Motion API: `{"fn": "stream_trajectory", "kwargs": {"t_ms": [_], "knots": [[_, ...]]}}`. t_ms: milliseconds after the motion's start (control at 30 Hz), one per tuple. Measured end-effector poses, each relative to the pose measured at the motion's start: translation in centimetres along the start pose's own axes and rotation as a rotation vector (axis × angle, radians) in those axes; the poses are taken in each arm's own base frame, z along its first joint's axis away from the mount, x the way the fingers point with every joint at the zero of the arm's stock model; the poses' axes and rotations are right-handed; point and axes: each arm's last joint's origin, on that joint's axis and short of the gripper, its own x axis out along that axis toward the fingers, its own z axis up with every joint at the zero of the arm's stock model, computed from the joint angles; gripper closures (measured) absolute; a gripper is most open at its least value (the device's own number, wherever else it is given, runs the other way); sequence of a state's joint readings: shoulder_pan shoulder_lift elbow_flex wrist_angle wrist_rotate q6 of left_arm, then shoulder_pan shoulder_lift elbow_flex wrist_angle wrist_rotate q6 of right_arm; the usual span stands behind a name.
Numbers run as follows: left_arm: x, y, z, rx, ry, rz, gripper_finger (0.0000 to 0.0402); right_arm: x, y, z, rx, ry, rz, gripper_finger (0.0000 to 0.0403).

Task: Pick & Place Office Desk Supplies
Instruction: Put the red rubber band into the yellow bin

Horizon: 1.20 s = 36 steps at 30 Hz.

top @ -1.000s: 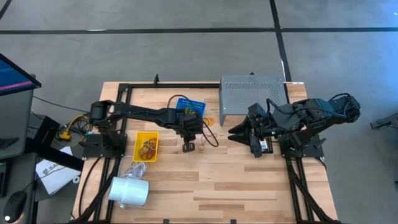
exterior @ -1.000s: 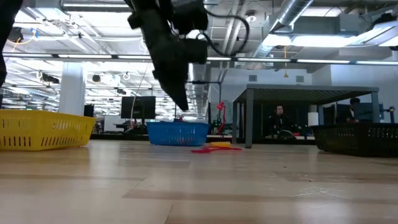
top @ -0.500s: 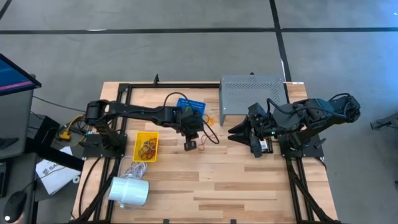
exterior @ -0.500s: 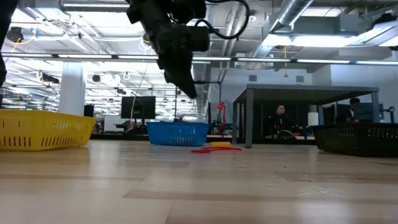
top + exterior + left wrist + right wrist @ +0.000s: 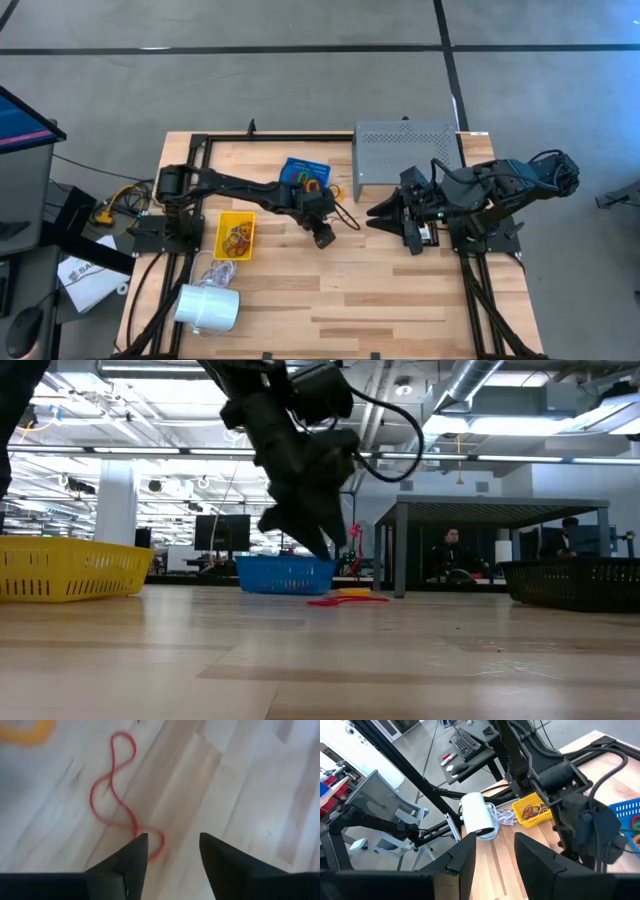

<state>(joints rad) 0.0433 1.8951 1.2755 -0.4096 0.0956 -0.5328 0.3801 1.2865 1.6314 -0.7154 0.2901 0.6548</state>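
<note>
The left gripper [image 5: 170, 845] hangs low over the worktop [image 5: 380, 290], just beside the blue basket [image 5: 300, 172], jaws parted and empty. A red band [image 5: 117, 795] lies twisted on the wood, its near loop at the jaw tips. This looks like the reach step: next, lower, straddle the strand, close. Farther off, the right gripper [image 5: 383, 215] waits by the grey shelf [image 5: 405, 150], jaws apart, empty.

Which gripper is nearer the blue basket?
Left. The left gripper hovers just beside the blue basket; the right gripper waits farther off by the grey shelf.
</note>
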Motion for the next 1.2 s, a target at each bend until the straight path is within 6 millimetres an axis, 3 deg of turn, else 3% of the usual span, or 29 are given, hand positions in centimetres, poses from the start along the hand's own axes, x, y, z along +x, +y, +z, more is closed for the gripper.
{"fn": "stream_trajectory", "kwargs": {"t_ms": [400, 867, 1033, 1200], "knots": [[3.6, -0.5, -1.3, 0.072, 0.025, 0.051, 0.0242, 0.0, 0.3, 0.1, 0.005, -0.013, 0.019, 0.0272], [5.1, -1.3, -2.7, 0.297, -0.001, 0.212, 0.025, 0.0, 0.4, 0.1, 0.01, 0.0, 0.045, 0.0272], [5.1, -1.2, -2.7, 0.337, -0.003, 0.235, 0.0283, -0.1, 0.6, -0.1, 0.005, 0.005, 0.053, 0.0272], [5.1, -1.1, -2.6, 0.381, 0.0, 0.244, 0.035, -0.1, 0.6, -0.1, 0.005, 0.006, 0.055, 0.0272]]}}
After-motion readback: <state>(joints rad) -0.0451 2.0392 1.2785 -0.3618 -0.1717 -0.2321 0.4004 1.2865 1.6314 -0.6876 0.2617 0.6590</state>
